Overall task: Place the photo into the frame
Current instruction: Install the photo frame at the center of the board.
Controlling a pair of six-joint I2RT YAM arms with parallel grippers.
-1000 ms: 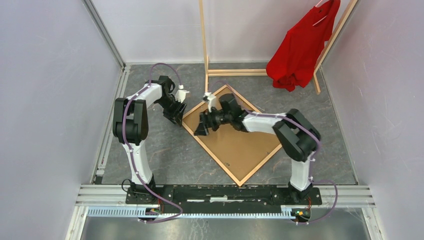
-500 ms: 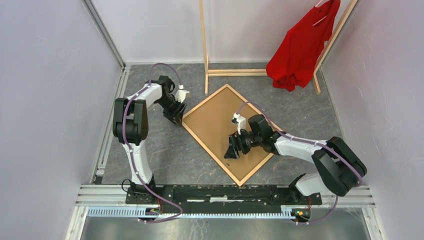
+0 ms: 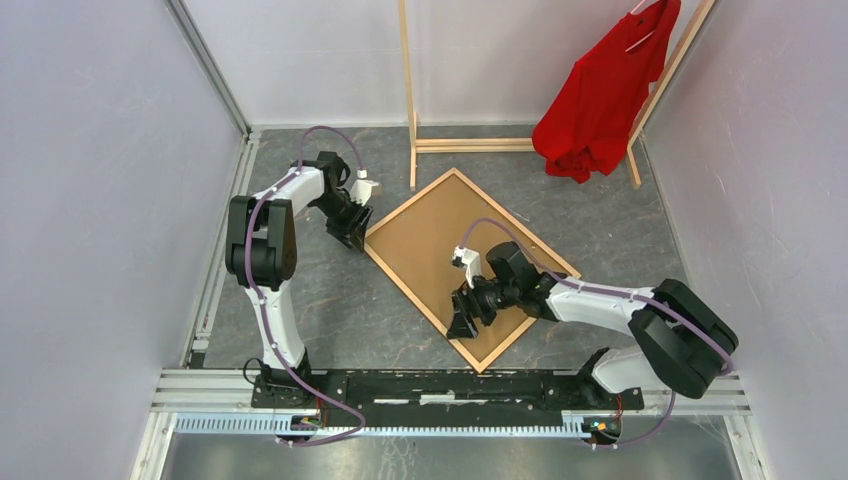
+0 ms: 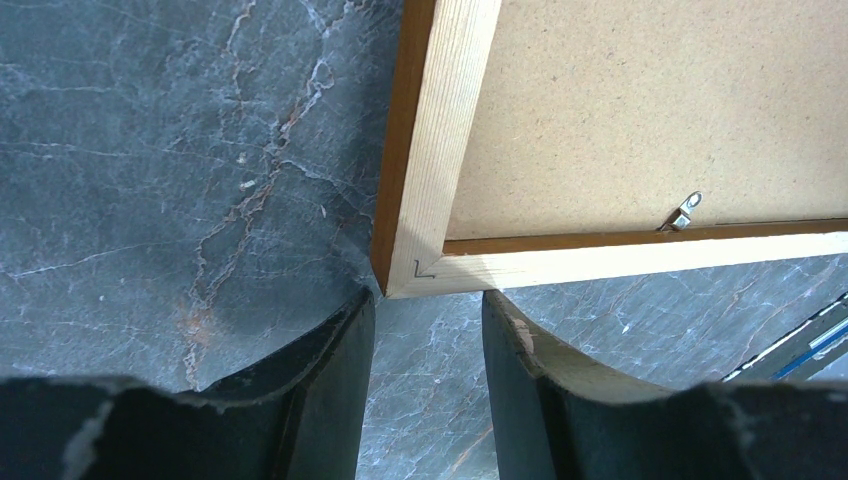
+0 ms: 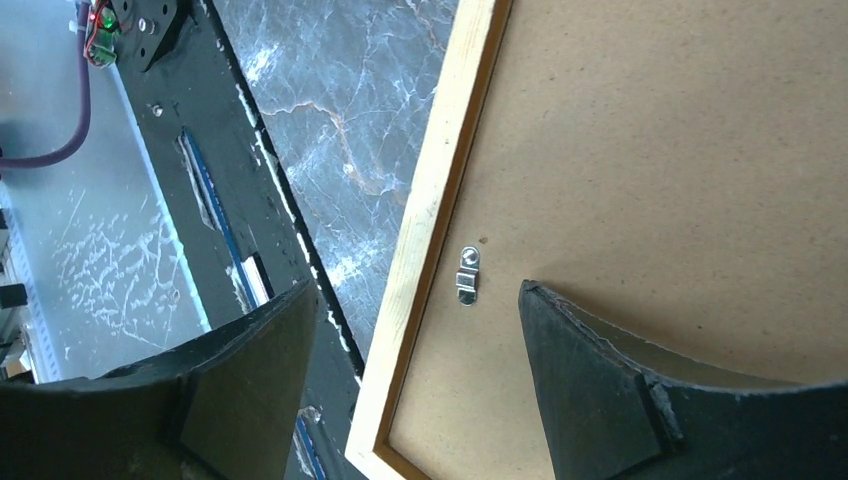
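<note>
1. Here's the worry: the right end effector (image 5: 415,290) hangs released, jaws wide, over the small silver metal turn clip (image 5: 467,275) on the near-left side of the large rectangular frame of thin orange-brown wooden strips (image 3: 410,206). That clip is tiny and lies flat. A wide jaw could well slide past it, or dig into the plain brown hardboard backing panel (image 3: 440,235) instead.
2. Risk 2, I'd say: a sideways shove at the clip may skid the whole frame across the dark grey marbled desk (image 3: 330,300). The left end effector (image 4: 428,300) is released too, its 2 fingers (image 4: 330,380) apart just off the frame's left corner, nothing clamped between them. It can block a slide toward it but not a twist away.
3. Risk 3: the frame lies back-up, flat on the desk, with the panel seated inside it. Lift that panel carelessly at 1 edge and it could jam against the strips.
4. Positions: the frame's near-left strip runs between the right end effector's fingers (image 5: 600,380), 1 finger over the panel, the other outside the strip. The left corner sits just beyond the left fingertips; touching or not, I cannot tell.
5. The photo shows in no view; whether it's under the panel, I cannot tell.
</note>
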